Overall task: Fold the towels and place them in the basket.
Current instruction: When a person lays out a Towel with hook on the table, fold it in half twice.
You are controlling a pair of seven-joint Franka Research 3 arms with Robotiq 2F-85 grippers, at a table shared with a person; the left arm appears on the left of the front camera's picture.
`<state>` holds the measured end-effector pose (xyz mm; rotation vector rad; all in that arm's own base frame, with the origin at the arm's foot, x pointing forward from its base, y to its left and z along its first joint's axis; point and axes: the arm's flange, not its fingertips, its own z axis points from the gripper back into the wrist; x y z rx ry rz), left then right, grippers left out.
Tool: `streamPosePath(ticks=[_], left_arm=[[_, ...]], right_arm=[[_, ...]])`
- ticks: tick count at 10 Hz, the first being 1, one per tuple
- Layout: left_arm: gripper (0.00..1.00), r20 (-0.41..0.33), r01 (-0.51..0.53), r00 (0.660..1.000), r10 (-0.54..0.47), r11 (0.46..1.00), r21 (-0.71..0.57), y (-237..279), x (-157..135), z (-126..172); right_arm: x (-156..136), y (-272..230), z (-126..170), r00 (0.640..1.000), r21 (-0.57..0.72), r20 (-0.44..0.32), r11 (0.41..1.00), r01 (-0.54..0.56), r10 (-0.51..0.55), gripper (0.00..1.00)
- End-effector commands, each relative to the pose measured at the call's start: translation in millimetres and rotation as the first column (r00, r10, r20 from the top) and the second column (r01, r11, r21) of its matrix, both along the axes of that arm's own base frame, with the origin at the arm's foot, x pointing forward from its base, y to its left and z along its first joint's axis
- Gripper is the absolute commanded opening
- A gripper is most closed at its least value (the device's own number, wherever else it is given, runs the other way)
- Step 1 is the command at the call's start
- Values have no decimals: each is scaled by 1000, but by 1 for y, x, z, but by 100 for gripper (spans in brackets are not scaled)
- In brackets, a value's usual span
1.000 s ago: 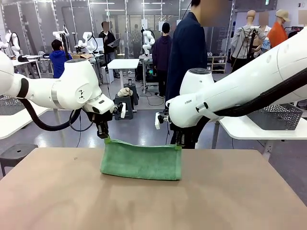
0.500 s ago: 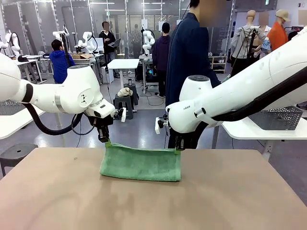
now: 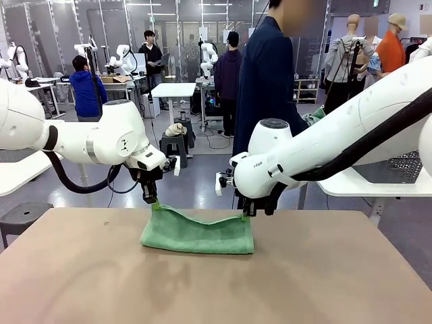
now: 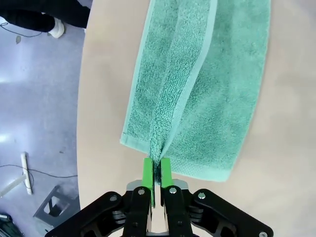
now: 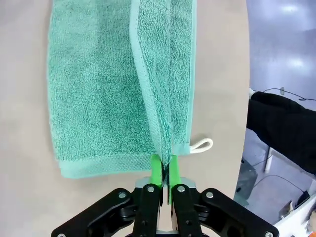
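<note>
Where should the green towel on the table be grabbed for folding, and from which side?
By its two far corners, from above: the towel lies mostly flat, so only the hemmed edge can be pinched. The left end effector and right end effector are shut on those corners.

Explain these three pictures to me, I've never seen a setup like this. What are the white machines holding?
Those are two white robot arms at a tan table. The wide picture comes from a fixed camera between them, looking across at a person beyond the far side. The other two come from cameras on the wrists, looking along the left fingers and the right fingers. A green towel, folded over, lies on the table. Both pairs of fingers are shut, each pinching a far corner of the towel, raised so the edge sags between them. A small white loop sticks out beside the right fingers.
</note>
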<state>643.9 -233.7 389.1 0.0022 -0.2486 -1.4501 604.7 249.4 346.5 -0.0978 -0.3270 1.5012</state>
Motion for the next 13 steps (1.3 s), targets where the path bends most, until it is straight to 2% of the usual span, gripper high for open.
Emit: streamPosePath(ticks=[1, 2, 3, 4, 5, 6, 7, 8, 9, 10, 11, 12, 13], left_arm=[[7, -20, -13, 1000, 13, 1000, 21, -3, 16, -3], [7, -24, -17, 1000, 18, 1000, 19, -3, 18, -6], [23, -26, -21, 999, 22, 1000, 19, -3, 19, -7], [27, -12, -29, 999, 29, 999, 15, -1, 21, -7], [42, -2, -39, 999, 39, 999, 11, 1, 21, -7], [46, 5, -51, 999, 50, 999, 9, 5, 21, -5], [61, 11, -60, 998, 60, 998, 1, 11, 21, -2], [64, 20, -62, 998, 62, 998, -7, 19, 21, 5], [64, 6, -25, 1000, 26, 1000, -10, 30, 15, 22], [64, -39, 19, 999, -21, 999, -42, 46, 5, 45], [64, -67, 33, 997, -40, 995, -92, 67, -3, 67], [64, -68, 57, 995, -66, 989, -135, 87, -12, 85], [64, -58, 76, 994, -89, 977, -199, 112, -27, 102]], right_arm=[[12, 3, -5, 1000, -4, 0, 1000, 17, -17, 7], [13, 4, -7, 1000, -6, 0, 1000, 17, -17, 7], [13, 5, -8, 1000, -1, -1, 1000, 18, -18, 22], [15, 4, -7, 1000, -3, 14, 1000, 18, -17, 27], [15, 3, -6, 1000, -4, 22, 1000, 20, -19, 42], [15, 2, -5, 999, -5, 25, 1000, 23, -23, 46], [15, -1, -2, 999, -7, 30, 1000, 23, -23, 62], [14, -3, 5, 999, 1, 33, 1000, 26, -26, 66], [10, -5, 21, 998, 19, -1, 998, 62, -62, 66], [1, -5, 42, 991, 45, -50, 990, 130, -128, 66], [-9, -5, 65, 972, 50, -73, 972, 228, -224, 66], [-18, -5, 87, 929, 38, -53, 929, 368, -365, 66], [-30, -2, 107, 821, 54, -101, 821, 568, -561, 66]])
